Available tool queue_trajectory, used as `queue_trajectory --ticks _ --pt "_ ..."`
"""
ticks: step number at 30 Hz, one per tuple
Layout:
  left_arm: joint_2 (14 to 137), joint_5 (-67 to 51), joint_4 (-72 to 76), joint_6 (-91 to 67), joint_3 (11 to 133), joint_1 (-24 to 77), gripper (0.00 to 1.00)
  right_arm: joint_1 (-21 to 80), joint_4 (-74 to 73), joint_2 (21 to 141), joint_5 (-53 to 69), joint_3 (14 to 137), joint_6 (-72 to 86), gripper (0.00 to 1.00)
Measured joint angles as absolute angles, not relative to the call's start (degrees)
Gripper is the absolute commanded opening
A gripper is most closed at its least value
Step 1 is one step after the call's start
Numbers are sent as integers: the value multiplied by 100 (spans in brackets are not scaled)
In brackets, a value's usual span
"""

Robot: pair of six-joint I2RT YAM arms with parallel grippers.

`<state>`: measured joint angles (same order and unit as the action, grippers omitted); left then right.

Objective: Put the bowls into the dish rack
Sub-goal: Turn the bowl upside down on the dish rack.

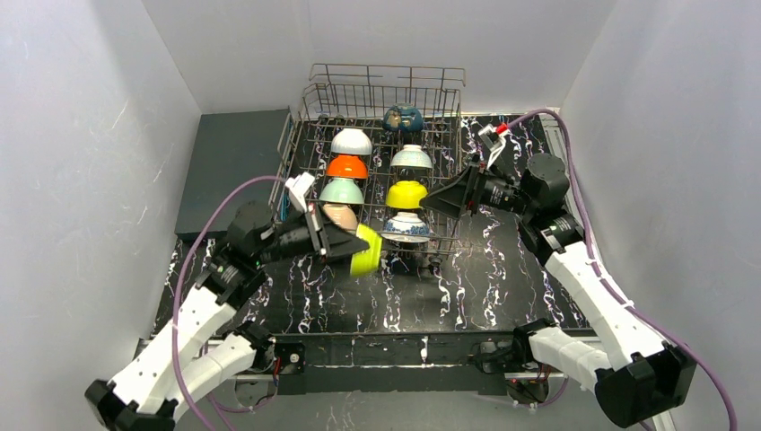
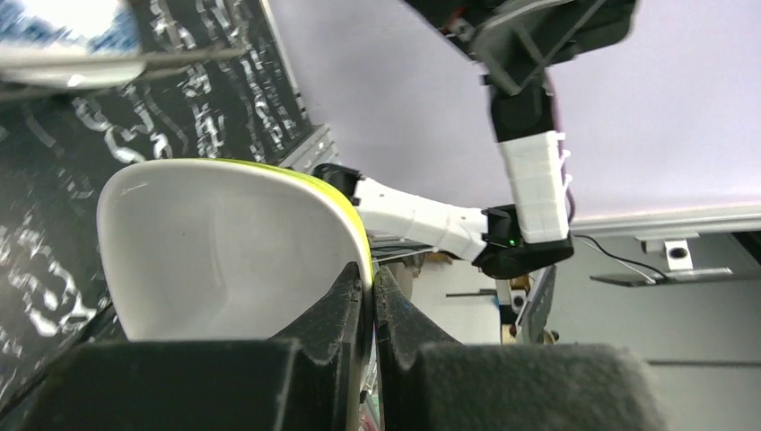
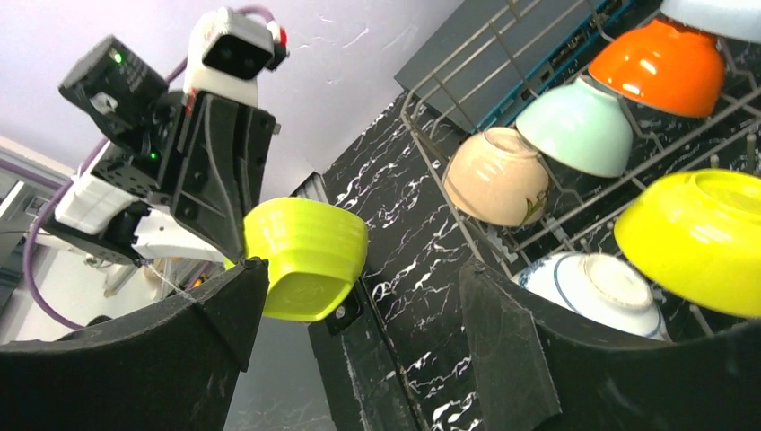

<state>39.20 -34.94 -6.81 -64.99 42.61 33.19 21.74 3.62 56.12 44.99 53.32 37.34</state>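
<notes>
lime bowl (image 1: 368,255) on edge in left claw (image 1: 354,246), mouth facing left

This is a robot lab test cell, not a home kitchen. Plain white panels (image 1: 81,135) box in the left, back and right of the top view. Two white-and-black robot arms, the left arm (image 1: 179,350) and the right arm (image 1: 592,296), are bolted to a metal rail (image 1: 404,346) along the bottom edge, with purple cables (image 1: 193,242) looping off them. The surface (image 1: 467,287) is a black marble-print sheet. At centre, the only household goods are a dish rack (image 1: 386,85) and coloured bowls (image 1: 346,167). At the lower right of the left wrist view is a bare grey wall with a metal bracket (image 2: 677,254).
</notes>
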Motion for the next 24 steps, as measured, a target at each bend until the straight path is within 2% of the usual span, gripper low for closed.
queue_trajectory --ticks 10,24 --pt "5776 -3839 274 -6060 5907 3293 0 2174 2001 6274 4932 5162 4112 91" --pt "7494 -2867 1627 -6425 5924 2517 0 2165 2174 6853 4217 5024 4005 92"
